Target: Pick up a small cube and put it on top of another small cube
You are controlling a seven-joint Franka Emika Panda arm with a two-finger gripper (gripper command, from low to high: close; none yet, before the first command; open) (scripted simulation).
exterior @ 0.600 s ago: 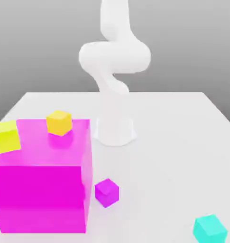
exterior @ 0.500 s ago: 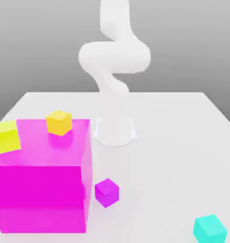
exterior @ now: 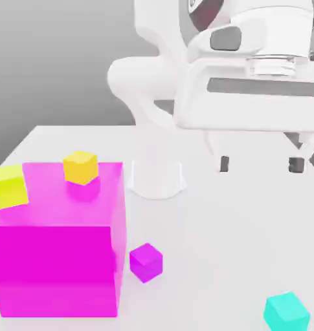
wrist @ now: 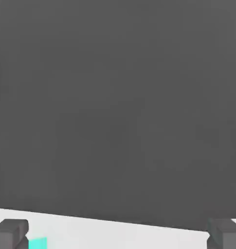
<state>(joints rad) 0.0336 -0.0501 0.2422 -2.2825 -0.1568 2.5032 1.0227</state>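
Moved: arm's hand now in front of base | fingers (exterior: 261,164) spread wide, empty | cyan cube (exterior: 286,311) untouched on table (exterior: 237,220)

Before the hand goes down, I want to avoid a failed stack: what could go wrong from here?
The hand hangs open high above the table, off from the cyan cube near the front edge; a nudge might push it off. The small magenta cube sits close beside the big magenta block, leaving tight clearance for placing.
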